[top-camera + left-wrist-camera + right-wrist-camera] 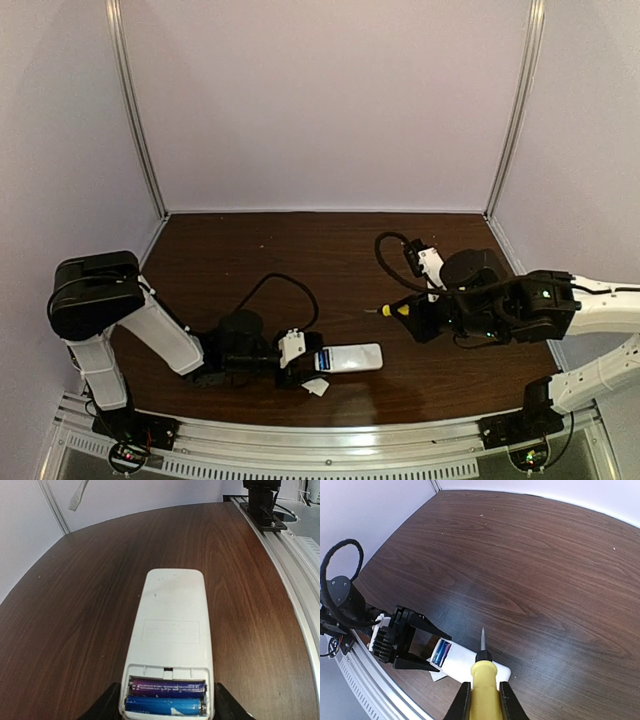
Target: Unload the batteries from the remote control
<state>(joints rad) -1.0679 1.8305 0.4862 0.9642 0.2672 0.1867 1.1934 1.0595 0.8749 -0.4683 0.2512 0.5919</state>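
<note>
The white remote control (352, 357) is held back-up just above the dark wooden table near the front edge, its battery bay open. A purple and a blue battery (166, 696) sit side by side in the bay, and they also show in the right wrist view (440, 653). My left gripper (167, 707) is shut on the remote's bay end, one finger on each side. My right gripper (484, 696) is shut on a yellow-handled screwdriver (484, 677), held above the remote's far end with its blade pointing over the table. In the top view the right gripper (420, 318) is to the right of the remote.
A small white cover piece (316, 386) lies on the table just in front of the remote; it also shows in the right wrist view (436, 675). A metal rail (300, 440) runs along the front edge. A black cable (285, 283) loops behind the left wrist.
</note>
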